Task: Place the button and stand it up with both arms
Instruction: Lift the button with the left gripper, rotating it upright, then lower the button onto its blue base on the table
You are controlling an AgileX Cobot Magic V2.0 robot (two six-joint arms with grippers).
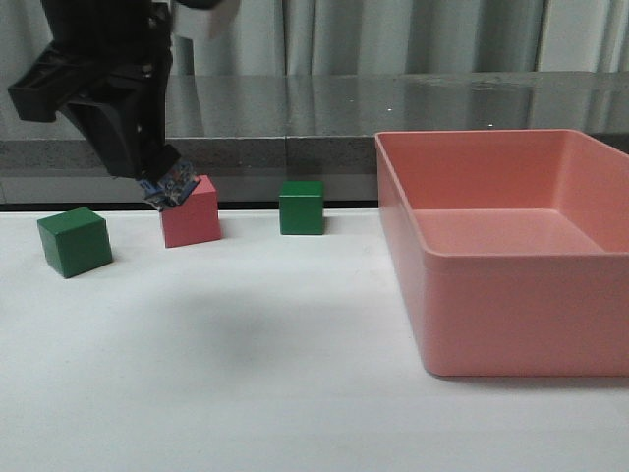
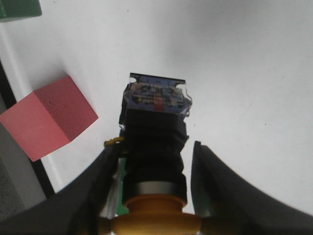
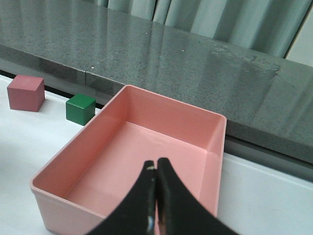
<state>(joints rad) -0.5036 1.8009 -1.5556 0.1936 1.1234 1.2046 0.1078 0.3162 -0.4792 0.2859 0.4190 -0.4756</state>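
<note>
My left gripper is shut on the button and holds it in the air, above the table, just in front of the pink cube. In the left wrist view the yellow cap sits between the fingers. The black body and clear-bluish base point away from the gripper, down towards the white table. The base shows below the gripper in the front view. My right gripper is shut and empty in front of the pink bin. It is out of the front view.
The pink bin stands at the right of the table. One green cube is at the left, another stands at the back middle. The pink cube lies close to the held button. A grey ledge runs behind the table.
</note>
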